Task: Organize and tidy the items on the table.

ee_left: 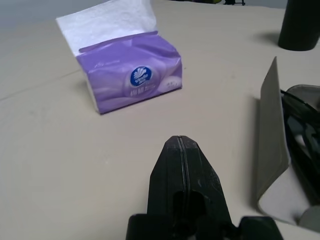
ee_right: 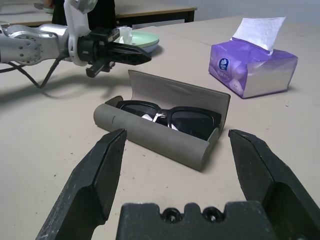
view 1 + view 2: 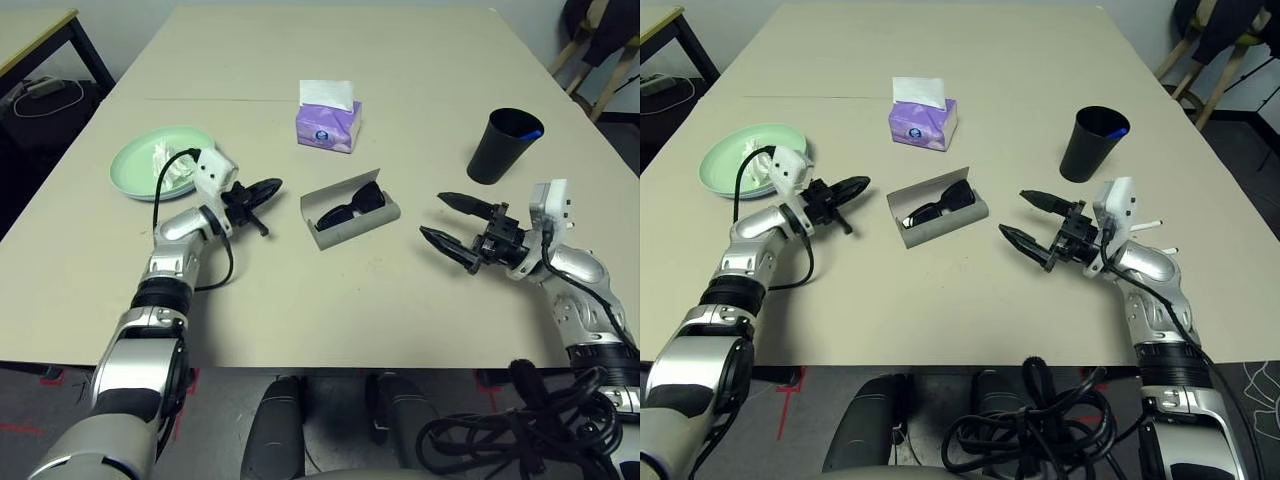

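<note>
A grey glasses case (image 3: 336,232) lies open at the table's (image 3: 300,300) middle with black sunglasses (image 3: 356,203) inside. My left gripper (image 3: 272,185) is shut and empty, pointing at the case from its left, a short gap away. On the case's right, my right gripper (image 3: 432,215) stands open, facing it with nothing between the fingers. A mint green plate (image 3: 130,165) at the left holds a crumpled white tissue (image 3: 170,165). Toward the back right stands a black cup (image 3: 503,150) with something blue in it.
A purple tissue box (image 3: 328,122) stands behind the case. A smaller tan table with black legs (image 3: 35,30) is off the far left corner, and wooden chair legs (image 3: 600,70) are off the far right. Bare tabletop lies in front of the case.
</note>
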`<move>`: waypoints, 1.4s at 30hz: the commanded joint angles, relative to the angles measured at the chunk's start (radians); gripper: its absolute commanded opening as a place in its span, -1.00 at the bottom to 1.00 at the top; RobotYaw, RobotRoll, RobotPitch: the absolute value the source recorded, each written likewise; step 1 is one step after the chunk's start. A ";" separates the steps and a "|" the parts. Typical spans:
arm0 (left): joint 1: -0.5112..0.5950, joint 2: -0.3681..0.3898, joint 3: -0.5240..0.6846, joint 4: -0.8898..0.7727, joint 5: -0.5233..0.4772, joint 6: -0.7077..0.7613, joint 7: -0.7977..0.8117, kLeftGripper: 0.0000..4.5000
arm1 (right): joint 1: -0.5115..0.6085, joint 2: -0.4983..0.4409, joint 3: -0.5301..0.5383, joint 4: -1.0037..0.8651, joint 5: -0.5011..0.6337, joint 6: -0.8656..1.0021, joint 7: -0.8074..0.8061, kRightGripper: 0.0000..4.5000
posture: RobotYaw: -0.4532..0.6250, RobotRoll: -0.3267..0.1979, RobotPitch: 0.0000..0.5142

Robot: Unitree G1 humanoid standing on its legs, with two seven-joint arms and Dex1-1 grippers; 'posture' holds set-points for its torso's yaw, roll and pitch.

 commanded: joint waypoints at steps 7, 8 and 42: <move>0.089 -0.014 -0.097 -0.114 0.017 0.014 -0.247 -0.99 | 0.014 -0.013 0.005 -0.033 0.015 0.007 -0.013 1.00 | -0.12 0.25 -0.54; 0.103 -0.014 -0.102 -0.141 0.012 0.027 -0.267 -0.99 | 0.014 -0.014 0.005 -0.033 0.015 0.008 -0.014 1.00 | -0.12 0.25 -0.54; 0.279 -0.029 -0.135 -0.655 -0.111 0.238 -0.311 0.98 | -0.559 -0.544 0.609 0.665 -0.414 -0.530 0.518 1.00 | -0.11 0.25 -0.44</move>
